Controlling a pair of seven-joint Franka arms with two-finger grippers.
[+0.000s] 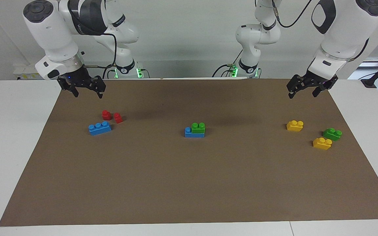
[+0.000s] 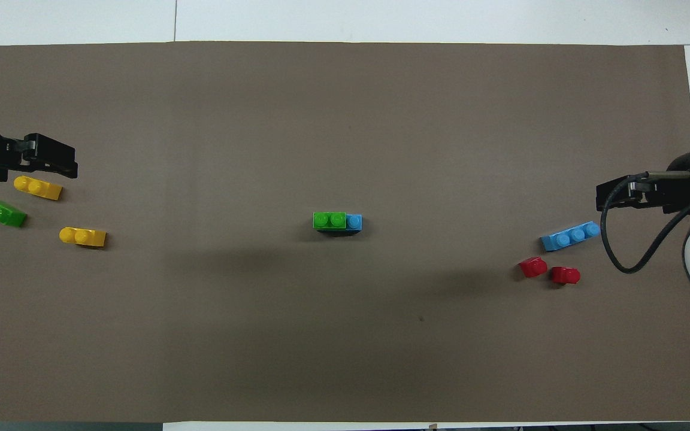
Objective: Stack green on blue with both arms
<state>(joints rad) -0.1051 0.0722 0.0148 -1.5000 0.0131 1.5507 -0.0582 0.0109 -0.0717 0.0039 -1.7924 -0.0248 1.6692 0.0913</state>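
A: Where was there room to pass?

B: The brown mat [image 1: 189,183] lay bare around the stack [image 1: 195,130] at its middle, green on blue, with wide open stretches toward both ends.

A: And what stood in the way?

B: Toward the right arm's end, a blue brick [image 1: 99,128] with two red pieces [image 1: 112,116] just beside it. Toward the left arm's end, two yellow bricks [image 1: 295,125] and a green brick [image 1: 332,134] sat close together.
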